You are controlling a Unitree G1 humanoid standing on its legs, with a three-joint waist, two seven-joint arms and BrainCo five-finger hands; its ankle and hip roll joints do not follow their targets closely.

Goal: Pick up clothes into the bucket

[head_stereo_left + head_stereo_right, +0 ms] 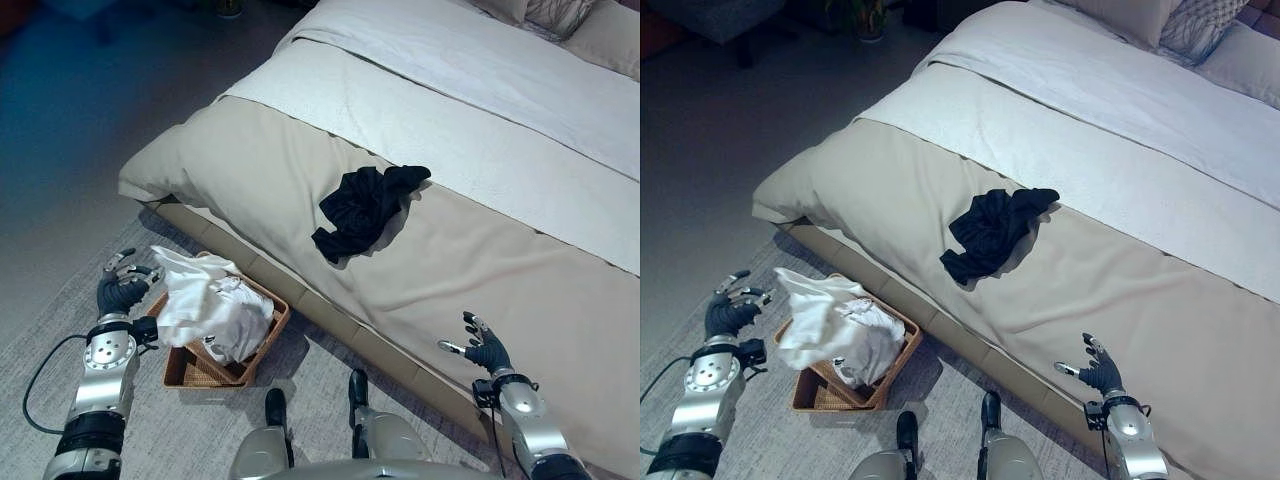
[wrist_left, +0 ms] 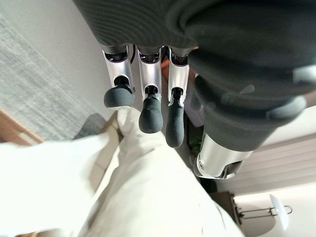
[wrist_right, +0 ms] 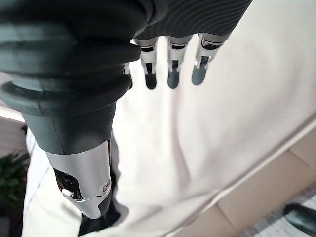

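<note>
From the head we looked steeply down through both eyes, set slightly apart, sharing the bed (image 1: 300,170), the black garment (image 1: 362,208) and the basket (image 1: 902,350) on the floor. The left wrist camera looked along the left hand (image 2: 148,106), very close, toward white cloth (image 2: 143,192). The right wrist camera faced past the right hand (image 3: 170,69) onto the bedcover.

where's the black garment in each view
Left eye view: black garment on the beige bed cover, centre.
Right eye view: same spot, slightly further left.
Left wrist view: not in it.
Right wrist view: cannot tell; a dark patch at the edge.
Shared landmark: the wicker basket of white clothes.
</note>
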